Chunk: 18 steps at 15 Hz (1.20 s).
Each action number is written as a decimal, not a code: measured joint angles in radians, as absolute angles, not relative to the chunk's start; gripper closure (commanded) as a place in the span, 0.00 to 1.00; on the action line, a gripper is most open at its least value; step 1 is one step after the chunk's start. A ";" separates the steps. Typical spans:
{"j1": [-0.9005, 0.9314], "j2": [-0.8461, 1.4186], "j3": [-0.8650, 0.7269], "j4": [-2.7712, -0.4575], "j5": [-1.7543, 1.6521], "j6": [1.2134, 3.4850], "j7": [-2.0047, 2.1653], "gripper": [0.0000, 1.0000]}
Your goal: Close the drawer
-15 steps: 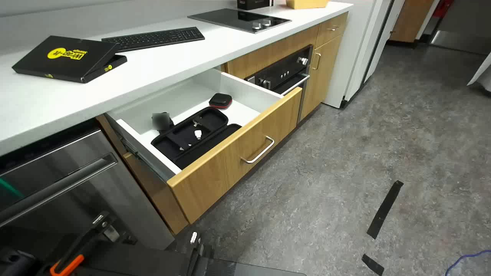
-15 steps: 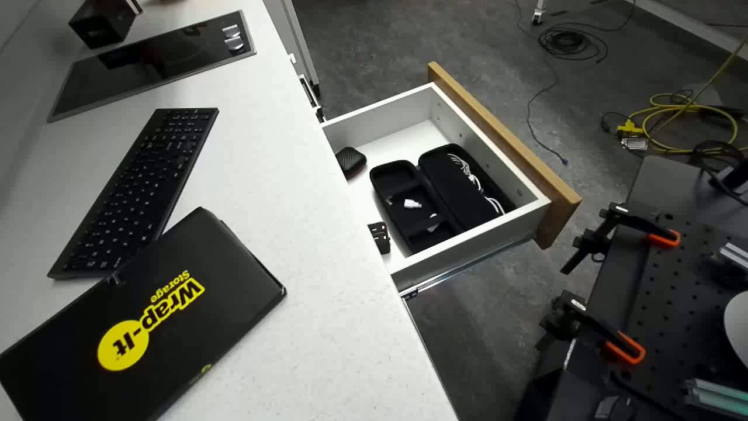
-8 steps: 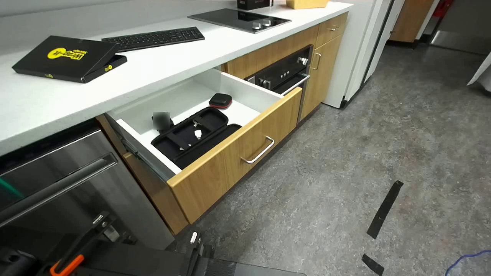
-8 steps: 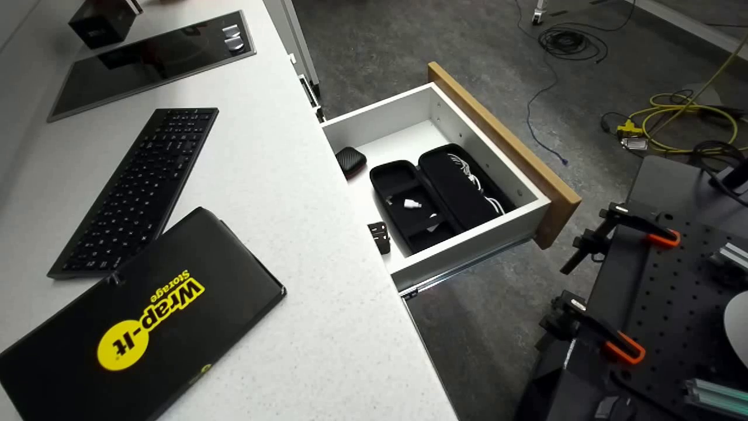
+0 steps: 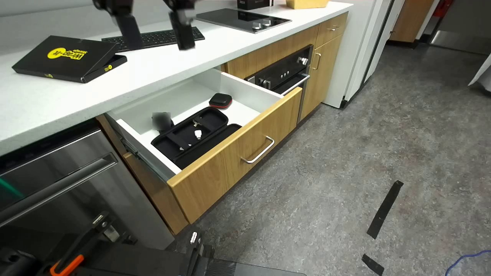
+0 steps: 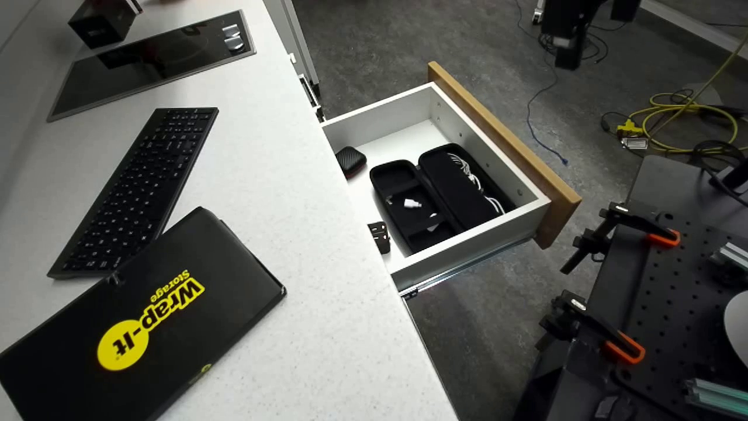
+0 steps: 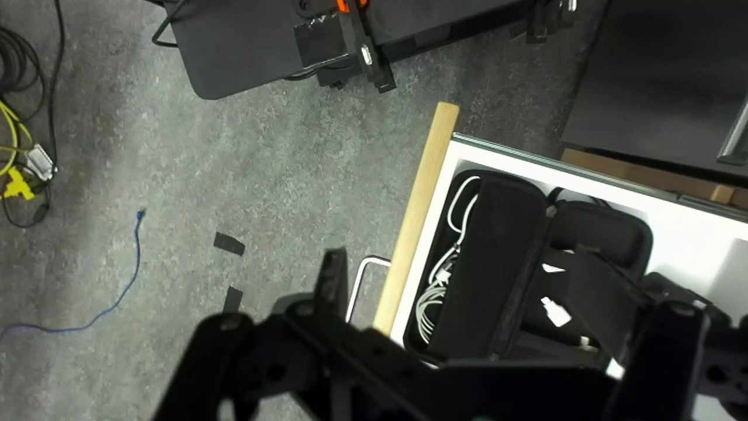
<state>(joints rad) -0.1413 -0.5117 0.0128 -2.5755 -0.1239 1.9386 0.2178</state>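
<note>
in an exterior view the drawer (image 5: 222, 168) juts from under the counter (image 5: 115, 84), an appliance (image 5: 69, 191) left of it and an oven (image 5: 285, 73) right. a case (image 6: 450, 188) lies in the drawer, near its front, and a pouch (image 5: 220, 99) nearer its back. in an exterior view a keyboard (image 6: 137, 187), box (image 6: 158, 316) and stove (image 6: 152, 64) are on the counter left of the drawer; a table (image 6: 666, 181) stands right of it.

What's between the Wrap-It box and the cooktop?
The keyboard, then a strip of white countertop up to the cooktop; both exterior views show it. In an exterior view the end effector hides part of the keyboard.
</note>
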 measured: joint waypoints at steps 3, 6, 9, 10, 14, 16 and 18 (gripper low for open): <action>-0.190 -0.371 -0.028 -2.575 -0.135 2.030 0.239 0.00; -0.220 -0.275 -0.079 -2.560 -0.133 2.076 0.245 0.00; -0.222 -0.240 -0.104 -2.540 -0.129 2.076 0.245 0.00; -0.222 -0.239 -0.103 -2.537 -0.129 2.076 0.245 0.00; -0.222 -0.239 -0.103 -2.535 -0.129 2.076 0.245 0.00; -0.222 -0.228 -0.106 -2.534 -0.131 2.089 0.260 0.00; -0.228 -0.183 -0.122 -2.519 -0.134 2.128 0.300 0.00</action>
<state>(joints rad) -0.2280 -0.1834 -0.1223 -2.5191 -0.1339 2.1280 0.3000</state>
